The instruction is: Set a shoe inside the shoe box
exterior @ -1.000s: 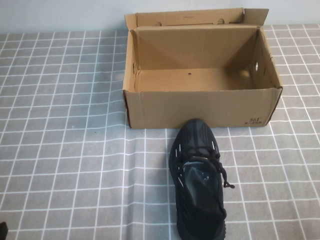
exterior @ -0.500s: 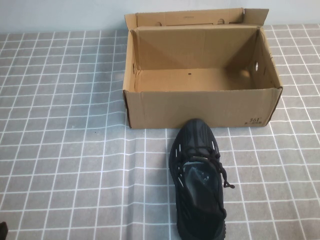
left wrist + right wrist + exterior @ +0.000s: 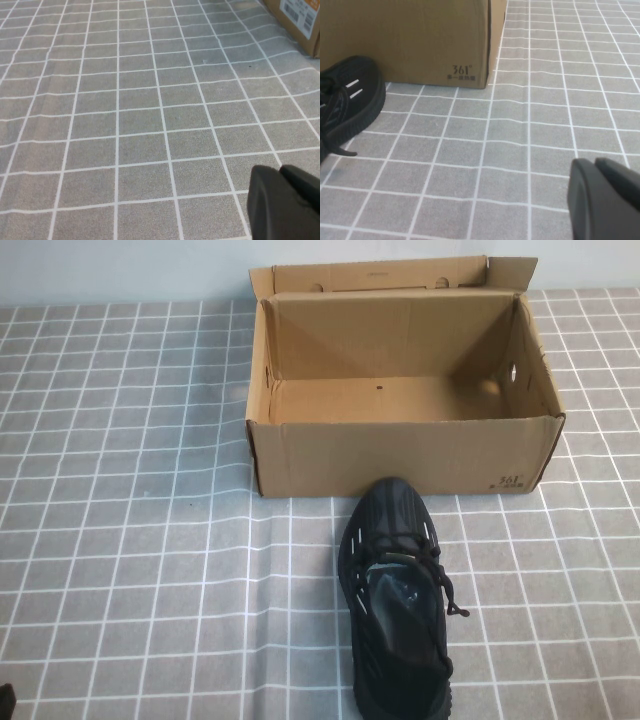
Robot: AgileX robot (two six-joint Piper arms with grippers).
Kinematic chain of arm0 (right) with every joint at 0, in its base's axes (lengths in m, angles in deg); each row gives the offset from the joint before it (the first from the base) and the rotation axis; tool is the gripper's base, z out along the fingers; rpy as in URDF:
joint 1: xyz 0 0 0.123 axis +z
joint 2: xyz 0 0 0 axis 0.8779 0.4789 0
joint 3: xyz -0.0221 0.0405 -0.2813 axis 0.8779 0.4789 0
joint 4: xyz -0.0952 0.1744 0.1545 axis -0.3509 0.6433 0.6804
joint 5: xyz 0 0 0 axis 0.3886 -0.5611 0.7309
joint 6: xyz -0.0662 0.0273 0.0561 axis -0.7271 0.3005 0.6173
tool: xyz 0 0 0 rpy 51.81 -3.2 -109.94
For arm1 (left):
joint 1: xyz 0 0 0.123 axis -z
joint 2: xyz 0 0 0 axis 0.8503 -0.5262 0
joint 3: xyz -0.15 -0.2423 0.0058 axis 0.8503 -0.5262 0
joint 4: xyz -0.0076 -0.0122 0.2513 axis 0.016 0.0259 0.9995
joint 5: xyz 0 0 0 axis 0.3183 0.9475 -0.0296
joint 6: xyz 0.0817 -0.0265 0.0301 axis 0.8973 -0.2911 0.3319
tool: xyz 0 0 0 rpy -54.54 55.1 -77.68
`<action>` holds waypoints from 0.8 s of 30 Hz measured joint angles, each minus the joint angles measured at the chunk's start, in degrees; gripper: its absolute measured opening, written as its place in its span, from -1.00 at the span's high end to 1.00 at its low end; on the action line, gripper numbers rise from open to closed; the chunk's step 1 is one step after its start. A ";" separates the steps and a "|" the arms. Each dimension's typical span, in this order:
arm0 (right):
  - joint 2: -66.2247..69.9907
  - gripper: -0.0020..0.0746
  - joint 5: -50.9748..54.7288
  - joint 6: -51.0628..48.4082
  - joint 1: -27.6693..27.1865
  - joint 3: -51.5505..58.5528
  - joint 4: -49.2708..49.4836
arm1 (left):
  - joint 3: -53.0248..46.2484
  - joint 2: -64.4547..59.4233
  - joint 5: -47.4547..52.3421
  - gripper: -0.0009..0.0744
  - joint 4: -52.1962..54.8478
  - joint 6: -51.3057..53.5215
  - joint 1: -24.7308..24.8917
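Nothing has shifted since the earlier high frames: the shoe [image 3: 396, 598] and the shoe box [image 3: 400, 455] lie exactly as they did, and neither of my arms has entered that view.

From above, the shoe sits on the gray checked tablecloth [image 3: 130, 540] at about 6 o'clock from the box, toe pointing to 12 o'clock and right up against the box's near wall, heel at the lower edge of the frame. The box stands open and empty, its lid flap upright along the far side.

My wrist cameras show what the high view lacks, my grippers. My left gripper [image 3: 285, 200] hangs low over bare cloth with its fingers pressed together, holding nothing; a box corner bearing a white label [image 3: 300, 12] peeks in at the frame's edge. My right gripper [image 3: 602, 197] is likewise closed and empty, hovering over the cloth, well apart from the shoe's toe [image 3: 350, 97] and the box's near wall with its small printed mark [image 3: 461, 72].
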 joint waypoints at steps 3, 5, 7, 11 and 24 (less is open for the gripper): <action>0.00 0.99 -0.18 0.00 0.00 0.00 0.00 | 0.00 0.00 0.00 0.98 0.00 0.00 0.00; 0.00 0.99 -1.66 0.00 0.00 0.00 1.61 | 0.00 0.00 0.00 0.98 0.00 0.00 0.00; 0.00 0.99 -4.10 0.00 0.00 0.00 6.32 | 0.00 0.00 0.00 0.98 0.00 0.00 0.00; 0.00 0.99 -9.49 0.00 0.00 0.00 23.62 | 0.00 0.00 0.00 0.98 0.00 0.00 0.00; 1.83 0.99 -3.43 0.08 0.00 -4.27 44.92 | 0.00 0.00 0.00 0.98 0.00 0.00 0.00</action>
